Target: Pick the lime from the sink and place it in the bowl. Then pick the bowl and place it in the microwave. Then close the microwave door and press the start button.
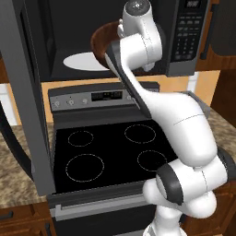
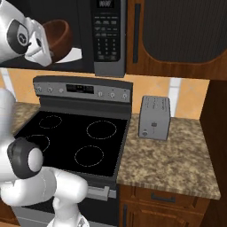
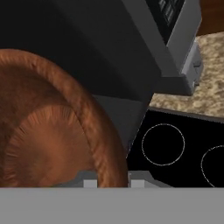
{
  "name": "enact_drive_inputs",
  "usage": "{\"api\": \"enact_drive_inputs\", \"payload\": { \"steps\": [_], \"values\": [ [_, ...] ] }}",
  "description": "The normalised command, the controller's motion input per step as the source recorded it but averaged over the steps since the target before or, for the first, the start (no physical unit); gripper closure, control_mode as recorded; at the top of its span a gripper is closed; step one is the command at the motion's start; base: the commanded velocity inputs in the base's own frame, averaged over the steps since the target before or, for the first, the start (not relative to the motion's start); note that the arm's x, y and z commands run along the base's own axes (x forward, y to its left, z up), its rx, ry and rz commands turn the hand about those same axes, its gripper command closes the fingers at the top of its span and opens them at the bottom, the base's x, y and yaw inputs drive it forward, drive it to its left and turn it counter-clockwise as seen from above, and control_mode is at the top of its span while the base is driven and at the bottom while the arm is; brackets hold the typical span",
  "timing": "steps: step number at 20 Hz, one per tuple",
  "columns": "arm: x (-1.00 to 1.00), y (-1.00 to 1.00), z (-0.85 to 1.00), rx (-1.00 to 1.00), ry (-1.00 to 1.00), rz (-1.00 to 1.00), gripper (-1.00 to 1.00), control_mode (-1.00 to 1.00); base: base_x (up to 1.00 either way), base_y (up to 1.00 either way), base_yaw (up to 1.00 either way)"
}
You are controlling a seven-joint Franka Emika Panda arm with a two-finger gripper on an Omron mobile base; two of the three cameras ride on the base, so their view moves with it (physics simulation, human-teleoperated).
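My gripper is shut on the rim of the reddish-brown wooden bowl, one finger on each side of the rim. It holds the bowl tilted at the mouth of the open microwave, just above the right part of the white turntable plate. From the right, the bowl shows left of the keypad panel. The microwave door stands swung open at the left. No lime shows in the part of the bowl's inside that I see. The sink is out of view.
Below the microwave is a black stove top with several ring burners and a control panel. A grey toaster stands on the granite counter to the right. Wooden cabinets hang beside the microwave.
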Motion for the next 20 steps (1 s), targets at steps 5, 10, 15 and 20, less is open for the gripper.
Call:
{"api": "enact_drive_inputs", "payload": {
  "steps": [5,10,15,20],
  "values": [
    [0.75,0.18,0.00,0.00,0.10,0.00,1.00,-1.00,0.00,0.00,0.00],
    [0.46,0.28,0.00,0.00,0.03,0.00,1.00,-1.00,0.00,0.00,0.00],
    [0.18,0.09,-0.18,0.00,0.00,0.00,1.00,-1.00,0.00,0.00,0.00],
    [0.05,0.03,-0.38,0.00,0.00,0.00,-1.00,-1.00,0.00,0.00,0.00]
  ]
}}
